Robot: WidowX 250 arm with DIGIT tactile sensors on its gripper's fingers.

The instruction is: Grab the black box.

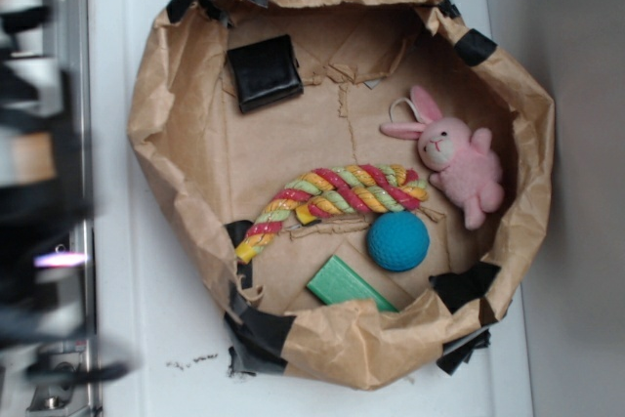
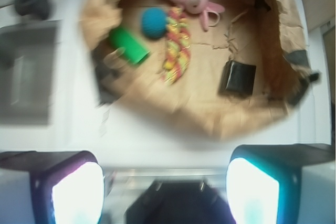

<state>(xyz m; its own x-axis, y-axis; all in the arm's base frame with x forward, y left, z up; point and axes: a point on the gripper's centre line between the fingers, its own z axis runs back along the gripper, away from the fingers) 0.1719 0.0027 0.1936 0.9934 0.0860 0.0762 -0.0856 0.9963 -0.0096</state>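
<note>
The black box [image 1: 265, 71] is small, glossy and squarish, lying flat on the brown paper at the upper left inside the paper rim [image 1: 176, 183]. In the wrist view the black box [image 2: 238, 77] sits far ahead at the right, by the paper wall. My gripper [image 2: 165, 192] is open, its two bright pads wide apart with nothing between them, well outside the paper rim above the white surface. In the exterior view the arm is only a dark blur at the left edge.
Inside the rim lie a pink plush bunny [image 1: 454, 155], a striped rope toy [image 1: 337, 197], a blue ball [image 1: 397, 241] and a flat green block [image 1: 347, 285]. Black tape patches [image 1: 254, 324] mark the rim. A metal rail [image 1: 68, 192] runs along the left.
</note>
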